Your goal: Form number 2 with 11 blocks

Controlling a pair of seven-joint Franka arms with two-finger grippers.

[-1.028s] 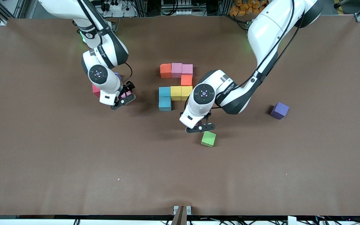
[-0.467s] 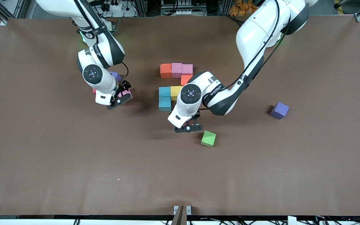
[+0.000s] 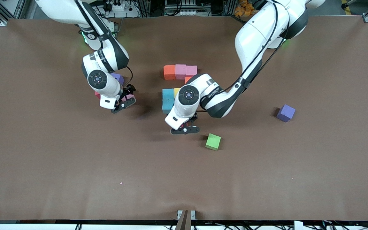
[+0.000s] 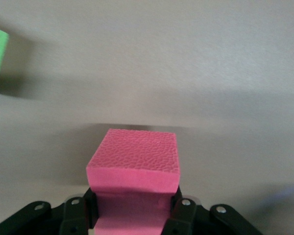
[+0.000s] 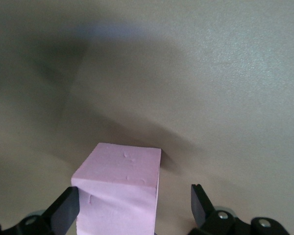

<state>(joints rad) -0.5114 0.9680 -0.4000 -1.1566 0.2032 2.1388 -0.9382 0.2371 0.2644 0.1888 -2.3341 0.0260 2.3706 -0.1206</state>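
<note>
Holding a bright pink matte foam cube point(image 4: 133, 164), the left hand point(image 3: 185, 128) is clamped on its two side faces over bare brown bench point(image 3: 267, 175), just beside the lower end of the unfinished number 2 point(image 3: 175, 83). The foam looks light and soft and dents slightly at the fingers, so you need only gentle pressure on flat faces, centred. The right hand point(image 3: 124, 100) stands wide open around a pale pink foam cube point(image 5: 118, 191) resting on the bench toward the right arm's end; one finger point(image 5: 62, 209) is near it, the other apart. A green foam cube point(image 3: 213, 141) lies loose near the left hand.
</note>
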